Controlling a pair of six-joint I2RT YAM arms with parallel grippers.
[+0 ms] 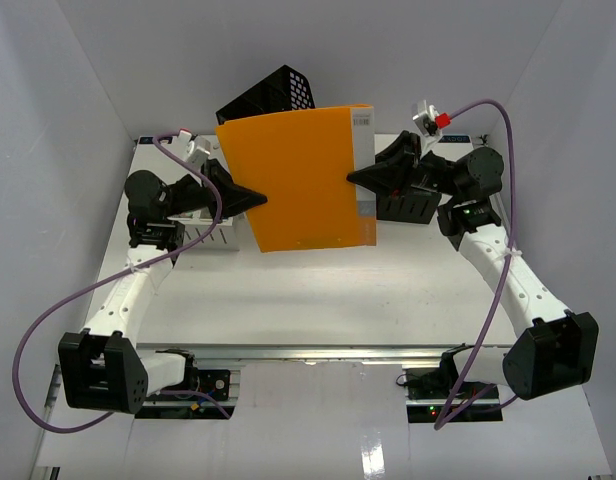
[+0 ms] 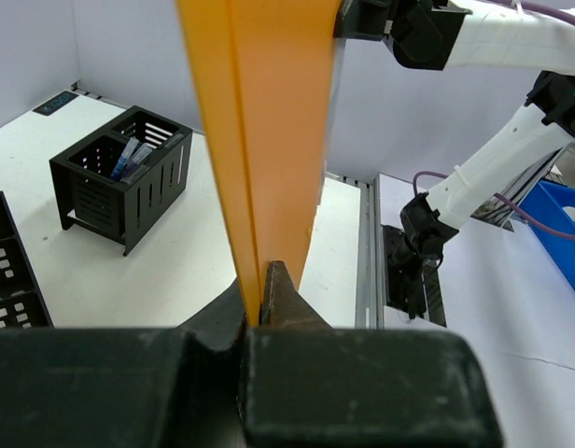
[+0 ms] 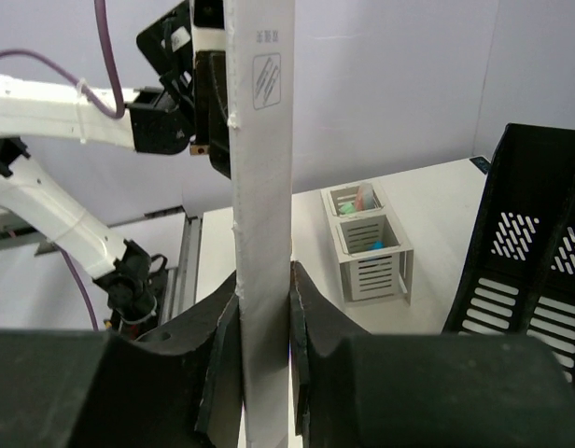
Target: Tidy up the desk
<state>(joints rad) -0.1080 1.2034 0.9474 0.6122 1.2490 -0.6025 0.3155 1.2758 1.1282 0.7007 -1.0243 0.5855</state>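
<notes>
Desk [image 1: 338, 300] lies white underneath — the orange folder [image 1: 298, 180] hangs over its far half, left gripper [image 1: 258, 200] pinched tight on one edge, right gripper [image 1: 353, 178] opening at the white spine. Filing looks underway; next the pair must move together, probably toward the tray [image 1: 273, 95].

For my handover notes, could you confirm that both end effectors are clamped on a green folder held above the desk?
Not quite: the folder is orange, as the top external view shows. The left end effector does clamp it above the desk, but the right end effector is opening.
</notes>
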